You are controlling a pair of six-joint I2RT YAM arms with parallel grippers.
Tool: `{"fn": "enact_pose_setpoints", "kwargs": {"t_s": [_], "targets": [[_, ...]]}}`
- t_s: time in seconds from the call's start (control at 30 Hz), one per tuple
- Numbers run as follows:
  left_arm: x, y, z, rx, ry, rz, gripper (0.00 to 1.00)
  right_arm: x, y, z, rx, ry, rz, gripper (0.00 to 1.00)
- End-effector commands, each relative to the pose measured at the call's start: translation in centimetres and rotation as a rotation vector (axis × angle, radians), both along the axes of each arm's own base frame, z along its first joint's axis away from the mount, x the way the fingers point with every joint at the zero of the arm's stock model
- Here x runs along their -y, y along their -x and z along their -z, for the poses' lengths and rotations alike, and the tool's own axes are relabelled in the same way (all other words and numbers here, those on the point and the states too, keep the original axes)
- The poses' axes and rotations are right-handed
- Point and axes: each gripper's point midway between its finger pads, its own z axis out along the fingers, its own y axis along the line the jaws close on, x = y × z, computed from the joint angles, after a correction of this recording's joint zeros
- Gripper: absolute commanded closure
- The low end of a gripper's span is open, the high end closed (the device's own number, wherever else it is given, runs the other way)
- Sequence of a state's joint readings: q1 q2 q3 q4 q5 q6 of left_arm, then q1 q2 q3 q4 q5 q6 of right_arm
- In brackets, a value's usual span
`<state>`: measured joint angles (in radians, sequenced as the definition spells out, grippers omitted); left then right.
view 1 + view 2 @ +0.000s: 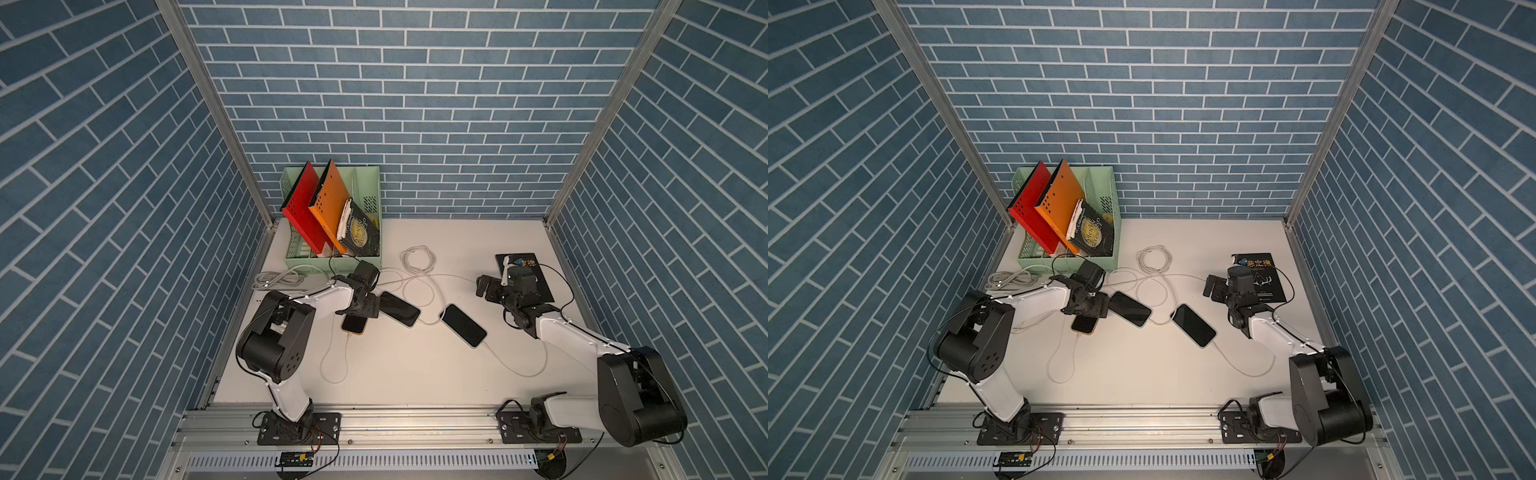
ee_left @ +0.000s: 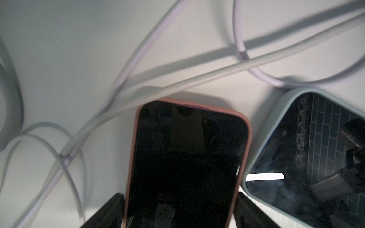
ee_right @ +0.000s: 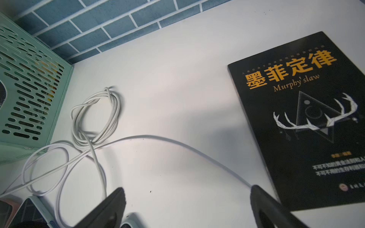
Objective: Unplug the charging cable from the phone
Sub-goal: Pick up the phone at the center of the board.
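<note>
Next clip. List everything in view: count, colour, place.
pink-cased phone: one, black screen, centre-left, cable plugged in
blue-cased phone: one, beside it
third phone: one, black, centre-right, cable plugged in
white cables: several, looping mid-table
coiled cable: one, white, back centre
grey cable bundle: one, left edge
organizer: one, mint green, back-left
red folder, orange folder: one each, leaning in organizer
black book: one, in organizer
Murphy's law book: one, black, flat, right
table: one, white
left gripper: black, astride pink-cased phone
right gripper: black, open, beside Murphy's law book

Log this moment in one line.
left gripper: astride pink-cased phone, grip unclear | right gripper: open, empty | charging cable: plugged in
</note>
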<state>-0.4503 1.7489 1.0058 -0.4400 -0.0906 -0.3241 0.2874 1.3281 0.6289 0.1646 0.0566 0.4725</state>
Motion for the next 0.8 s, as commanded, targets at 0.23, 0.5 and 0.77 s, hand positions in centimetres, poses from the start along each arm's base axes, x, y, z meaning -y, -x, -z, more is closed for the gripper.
{"fn": "enact_pose_setpoints", "kwargs": {"t_s": [0.23, 0.5, 0.77], "targets": [[-0.6, 1.9, 2.1, -0.119, -0.059, 0.049, 0.34, -0.3, -1.2, -1.5, 0.036, -0.021, 0.021, 0.0], [-1.2, 1.7, 1.4, -0.111, -0.098, 0.045, 0.7, -0.4, -1.4, -1.5, 0.034, -0.023, 0.019, 0.0], [-1.3, -0.1, -1.8, -0.037, -0.116, 0.031, 0.86, -0.5, -1.4, -1.6, 0.036, -0.028, 0.016, 0.0]]}}
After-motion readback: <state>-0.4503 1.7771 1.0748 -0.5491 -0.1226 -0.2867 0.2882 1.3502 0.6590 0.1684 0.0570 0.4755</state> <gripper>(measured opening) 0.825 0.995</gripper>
